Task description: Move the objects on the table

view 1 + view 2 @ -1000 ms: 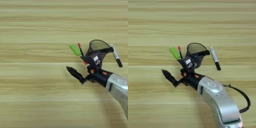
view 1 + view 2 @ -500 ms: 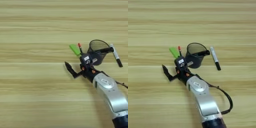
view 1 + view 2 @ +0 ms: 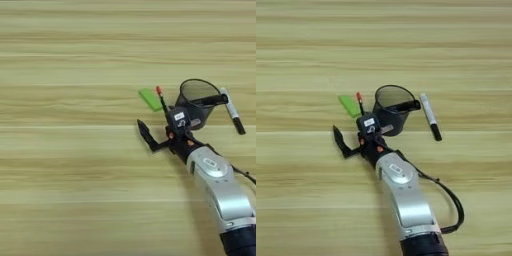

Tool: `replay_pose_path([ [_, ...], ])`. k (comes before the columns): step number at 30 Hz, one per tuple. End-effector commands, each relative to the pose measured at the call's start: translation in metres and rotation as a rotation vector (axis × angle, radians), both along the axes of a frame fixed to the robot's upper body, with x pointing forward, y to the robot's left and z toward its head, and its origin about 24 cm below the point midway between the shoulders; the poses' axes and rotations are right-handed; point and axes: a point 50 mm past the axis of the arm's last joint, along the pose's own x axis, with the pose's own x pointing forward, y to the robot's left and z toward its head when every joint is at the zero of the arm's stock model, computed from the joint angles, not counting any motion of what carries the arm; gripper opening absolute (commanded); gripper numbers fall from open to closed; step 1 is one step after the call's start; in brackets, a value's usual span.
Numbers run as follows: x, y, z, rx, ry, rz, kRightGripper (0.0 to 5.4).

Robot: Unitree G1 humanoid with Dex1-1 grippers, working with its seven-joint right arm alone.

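A black mesh cup [image 3: 196, 103] stands upright right of centre, with a dark bar across its near rim. A slim white marker with a black cap [image 3: 232, 110] lies just right of the cup. Left of the cup lies a small flat green block [image 3: 149, 98]. Beside the block is a thin black pen [image 3: 161, 100] with a red tip, its lower end hidden behind my gripper. My right gripper [image 3: 164, 131] sits just in front of the pen and cup. It is open, with one black finger [image 3: 146, 136] splayed left over bare table. It holds nothing that I can see.
The silver forearm [image 3: 403, 192] comes up from the bottom edge, with a black cable [image 3: 448, 195] looping on its right. The light wooden table [image 3: 60, 165] fills the view.
The forearm has swung from the right edge to come in from the bottom. The gripper has come down towards the pen. Cup, marker, block and pen have stayed put.
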Motion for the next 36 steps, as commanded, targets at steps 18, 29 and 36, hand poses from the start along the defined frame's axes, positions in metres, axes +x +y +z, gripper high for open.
replay_pose_path([
  [18,0.026,-0.033,0.02,0.007,-0.129,-0.143,5.36],
  [29,0.031,-0.021,0.035,-0.014,-0.176,-0.065,5.36],
  [36,0.042,-0.008,0.048,-0.04,-0.209,0.002,5.36],
])
